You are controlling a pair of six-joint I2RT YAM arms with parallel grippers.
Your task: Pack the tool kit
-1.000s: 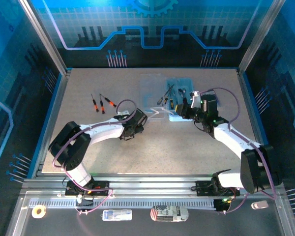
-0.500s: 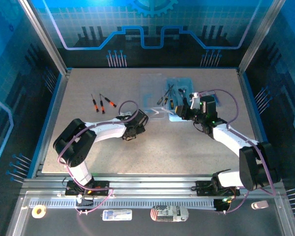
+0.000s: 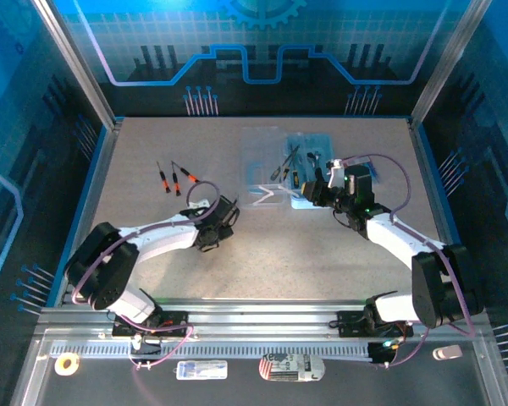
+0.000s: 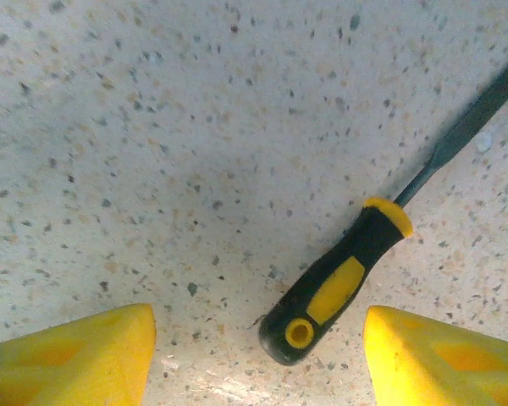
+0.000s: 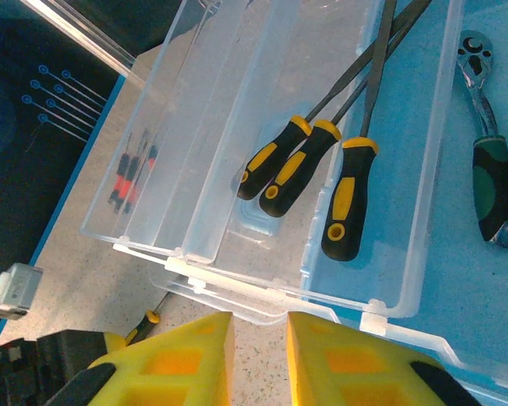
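A black-and-yellow screwdriver (image 4: 339, 292) lies flat on the speckled table, its handle end between the fingers of my left gripper (image 4: 258, 328). That gripper is open and touches nothing; from above it (image 3: 213, 227) sits left of the kit. The tool kit (image 3: 247, 144) is a clear hinged case lying open, with three black-and-yellow screwdrivers (image 5: 296, 173) inside it. My right gripper (image 5: 258, 326) is at the case's clear front lip (image 5: 237, 292), its jaws a narrow gap apart with bare table showing between them.
Three small red-handled screwdrivers (image 3: 176, 179) lie on the table at the left rear. A ratchet with a green-and-black handle (image 5: 495, 190) rests on the case's blue half. The left gripper's yellow finger and the loose screwdriver (image 5: 144, 320) show beyond the case's front lip.
My left gripper has moved left and nearer, away from the case's front corner, to over the loose screwdriver, and its jaws have narrowed. The right arm has hardly moved.
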